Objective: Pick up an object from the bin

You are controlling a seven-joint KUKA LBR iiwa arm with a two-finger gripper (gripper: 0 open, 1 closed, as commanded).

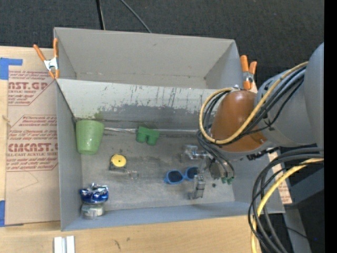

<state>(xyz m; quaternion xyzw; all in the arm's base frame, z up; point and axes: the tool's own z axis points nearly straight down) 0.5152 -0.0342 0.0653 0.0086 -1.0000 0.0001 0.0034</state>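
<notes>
The blue piece [174,177] is small and flat, made of two rounded lobes side by side, the left one lighter in the middle. It lies on the floor of the bin [147,96], in the right half and nearer the front wall than the back.

Bare grey floor surrounds it to the left and front, and the front wall is near. The yellow disc [118,161] sits well apart to its left. The green block [147,135] lies near the back slope, the green cup [89,136] on its side against the left wall, and a blue and silver wad [93,195] in the front left corner. The right wall is close behind the arm.

The gripper [196,171] is down at the floor with its fingers spread apart, one toward the back and one toward the front. The right lobe of the blue piece lies between them, and the left lobe sticks out to the left. Whether either finger touches it cannot be told.
</notes>
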